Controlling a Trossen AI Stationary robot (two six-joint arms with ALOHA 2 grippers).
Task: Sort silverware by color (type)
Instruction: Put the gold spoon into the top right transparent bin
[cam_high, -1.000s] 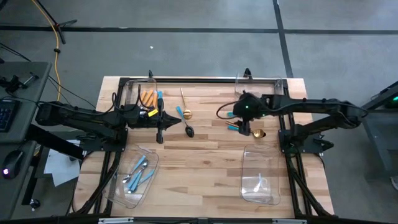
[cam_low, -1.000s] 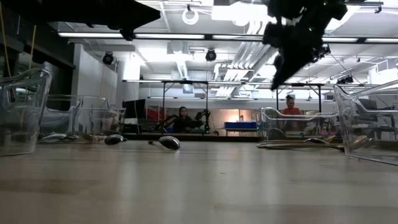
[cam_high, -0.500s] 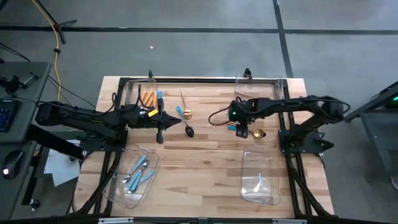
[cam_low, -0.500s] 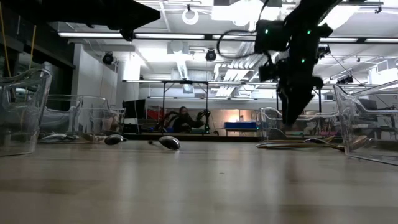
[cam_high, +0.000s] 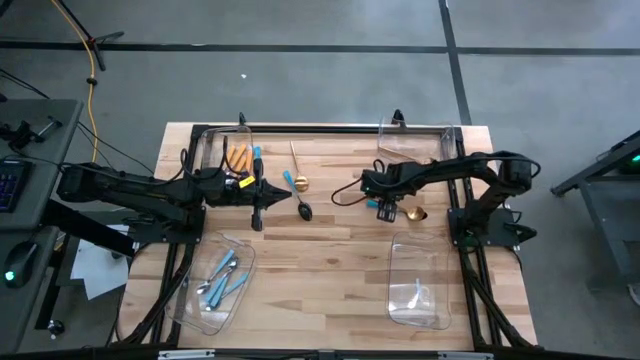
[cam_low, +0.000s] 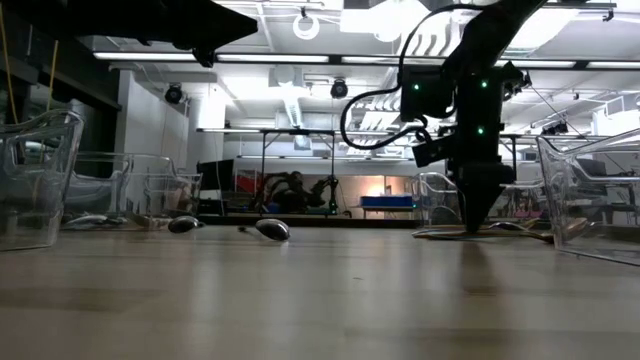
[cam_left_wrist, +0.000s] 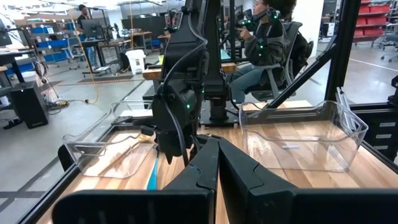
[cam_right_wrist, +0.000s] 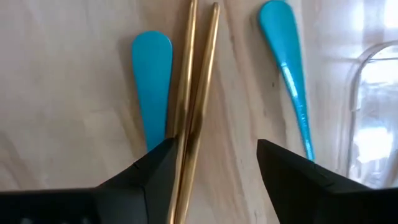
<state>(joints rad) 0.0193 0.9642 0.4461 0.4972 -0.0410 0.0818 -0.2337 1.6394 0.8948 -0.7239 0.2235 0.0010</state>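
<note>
Two gold handles (cam_right_wrist: 194, 93) lie touching side by side on table (cam_high: 340, 250), running in between fingers of right gripper (cam_right_wrist: 214, 174); one hugs one finger (cam_right_wrist: 149, 171).
Blue handle (cam_right_wrist: 151, 81) sits just outside that finger; second blue handle (cam_right_wrist: 287, 62) outside other, near clear bin (cam_right_wrist: 373, 106).
Right fingers half open, nothing pinched.
Risks: closing grabs both gold pieces at once, or pinches one off-centre so it pivots or slips; fingertip may nudge neighbouring blue handle.
Left gripper (cam_left_wrist: 214, 163) pressed shut, waiting mid-table.
</note>
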